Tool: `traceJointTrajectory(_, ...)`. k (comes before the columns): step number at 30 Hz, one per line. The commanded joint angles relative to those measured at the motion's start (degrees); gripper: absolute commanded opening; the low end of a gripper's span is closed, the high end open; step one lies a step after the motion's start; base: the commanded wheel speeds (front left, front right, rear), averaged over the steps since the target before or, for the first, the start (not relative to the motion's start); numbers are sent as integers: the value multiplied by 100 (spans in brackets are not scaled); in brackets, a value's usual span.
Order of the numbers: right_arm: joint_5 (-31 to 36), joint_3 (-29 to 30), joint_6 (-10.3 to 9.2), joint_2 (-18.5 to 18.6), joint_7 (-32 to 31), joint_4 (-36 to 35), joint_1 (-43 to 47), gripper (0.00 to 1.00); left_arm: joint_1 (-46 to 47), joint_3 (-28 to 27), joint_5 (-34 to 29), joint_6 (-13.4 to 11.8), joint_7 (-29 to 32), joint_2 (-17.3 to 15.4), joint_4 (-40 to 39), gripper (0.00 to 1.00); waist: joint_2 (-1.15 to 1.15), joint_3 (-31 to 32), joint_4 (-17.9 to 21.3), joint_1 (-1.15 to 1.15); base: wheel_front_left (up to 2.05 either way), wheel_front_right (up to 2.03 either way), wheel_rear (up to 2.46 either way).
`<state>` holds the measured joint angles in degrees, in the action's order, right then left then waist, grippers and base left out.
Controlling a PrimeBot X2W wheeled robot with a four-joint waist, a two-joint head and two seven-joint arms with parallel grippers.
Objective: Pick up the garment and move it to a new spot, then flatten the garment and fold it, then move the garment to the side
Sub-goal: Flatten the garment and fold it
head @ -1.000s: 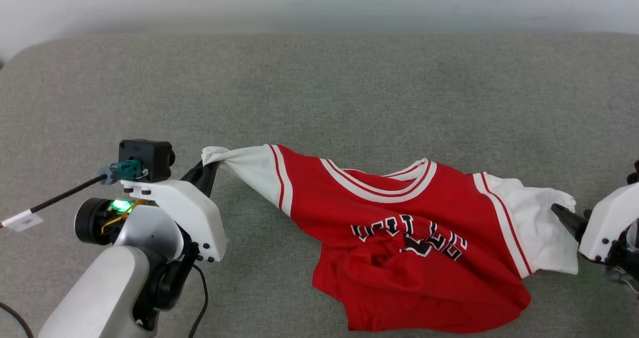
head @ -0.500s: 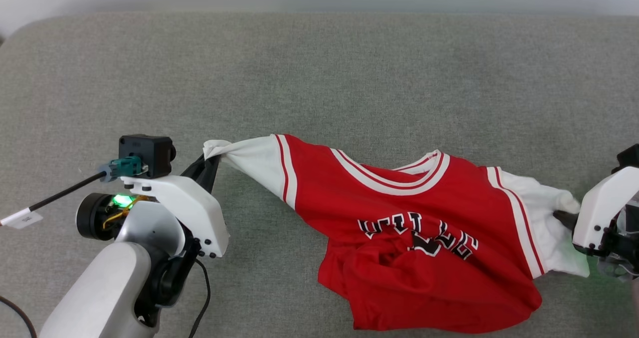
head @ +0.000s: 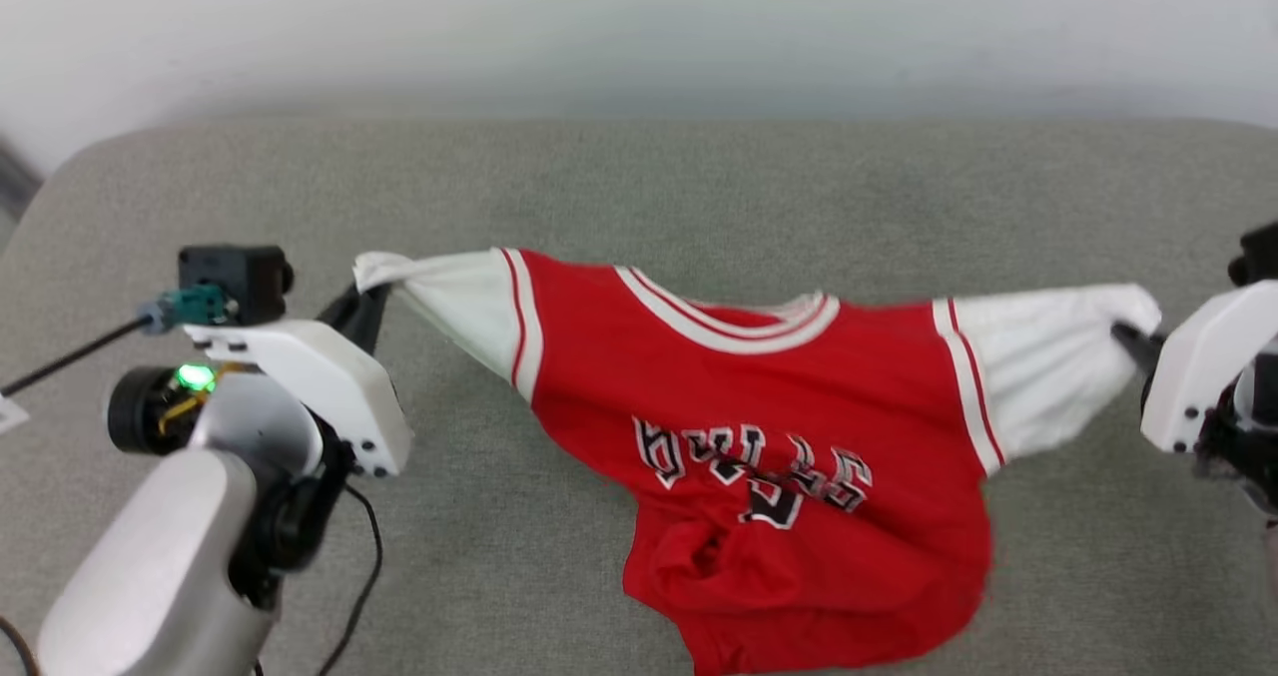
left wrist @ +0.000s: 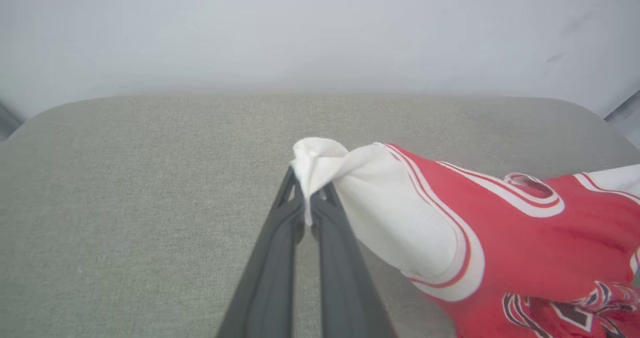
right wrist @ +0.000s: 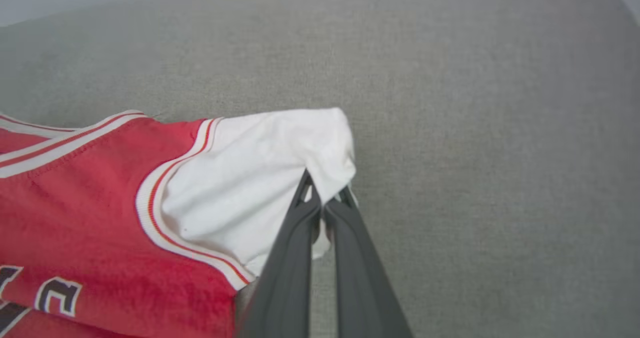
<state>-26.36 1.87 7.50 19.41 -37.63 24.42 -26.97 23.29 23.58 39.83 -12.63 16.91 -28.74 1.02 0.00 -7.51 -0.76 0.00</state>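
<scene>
Both sleeves are pinched: our left end effector (head: pixel 364 302) is closed on one white cuff, our right end effector (head: pixel 1128 337) on the other. The shirt (head: pixel 779 406) sags between them over mid-surface (head: pixel 639 187), hem crumpled. We judge this the pick-up; next comes an even lift and carry.

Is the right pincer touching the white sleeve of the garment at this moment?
Touching. In the right wrist view the right pincer is shut on the edge of the white sleeve of the garment, with cloth pinched between its fingers.
</scene>
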Motion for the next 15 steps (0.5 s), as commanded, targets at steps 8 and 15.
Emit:
traceJointTrajectory(8, 161, -109, -3, 147, 845, -197, -840, 0, 1226, -261, 182, 448, -380, 197, 1038, 0, 0, 250, 156, 0, 0, 0, 0)
traceJointTrajectory(15, 417, -25, -3, 117, 1656, 74, -2216, 0, 2960, -421, 98, 783, -860, 498, 2251, 0, 0, -213, 214, 0, 0, 0, 0)
